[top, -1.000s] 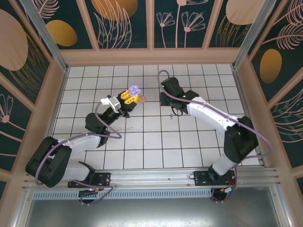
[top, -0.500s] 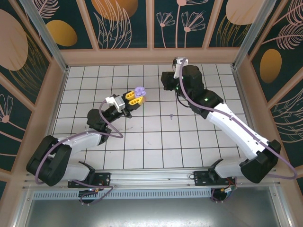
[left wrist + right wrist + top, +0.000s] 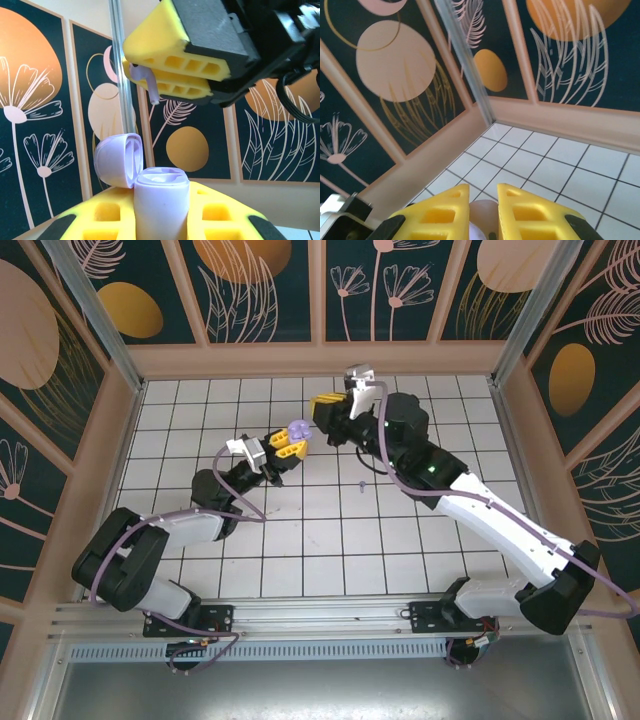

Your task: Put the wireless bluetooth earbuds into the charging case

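My left gripper (image 3: 161, 222) is shut on a lavender charging case (image 3: 161, 195) that stands upright between its yellow fingers, lid (image 3: 119, 160) flipped open to the left. From above, the case (image 3: 296, 430) sits at the tip of the left gripper (image 3: 288, 443), raised over the tiles. Just above and right of it hangs my right gripper (image 3: 128, 61), shut on a lavender earbud (image 3: 151, 90) whose stem points down towards the open case. The right gripper (image 3: 322, 407) is a short gap from the case. Another tiny earbud (image 3: 360, 483) lies on the tiles.
The white grid-tiled floor (image 3: 330, 540) is fenced by a wooden rim and patterned wall panels (image 3: 270, 290). A pale pinkish round thing (image 3: 482, 212) shows between the right fingers (image 3: 445, 215); what it is I cannot tell. Both arms reach towards the middle back.
The right arm has lifted off the tiles near the loose earbud and swung back and left, ending beside the case. The left gripper has carried the case slightly up and right.
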Tool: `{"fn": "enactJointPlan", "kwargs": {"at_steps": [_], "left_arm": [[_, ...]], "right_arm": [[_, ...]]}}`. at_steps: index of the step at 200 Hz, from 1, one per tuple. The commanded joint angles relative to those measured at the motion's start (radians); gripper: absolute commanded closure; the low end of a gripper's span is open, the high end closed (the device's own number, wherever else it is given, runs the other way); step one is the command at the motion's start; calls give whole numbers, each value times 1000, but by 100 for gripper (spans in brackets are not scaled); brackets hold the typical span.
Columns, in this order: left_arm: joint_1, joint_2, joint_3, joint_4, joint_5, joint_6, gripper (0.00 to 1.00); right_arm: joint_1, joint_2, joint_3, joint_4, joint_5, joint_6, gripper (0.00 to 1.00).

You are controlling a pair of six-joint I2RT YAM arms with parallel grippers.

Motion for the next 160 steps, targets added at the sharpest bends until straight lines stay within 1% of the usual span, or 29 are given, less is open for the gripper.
{"fn": "enactJointPlan", "kwargs": {"at_steps": [1,61,160], "left_arm": [[-6,12,31,93,-2,-37,100],[-6,21,43,89,0,-39,100],[-7,30,49,89,4,-41,100]], "right_arm": [[22,-22,-25,67,-28,-18,83],[57,-22,-55,79,-37,9,83],[75,-8,-68,90,-51,34,83]]}}
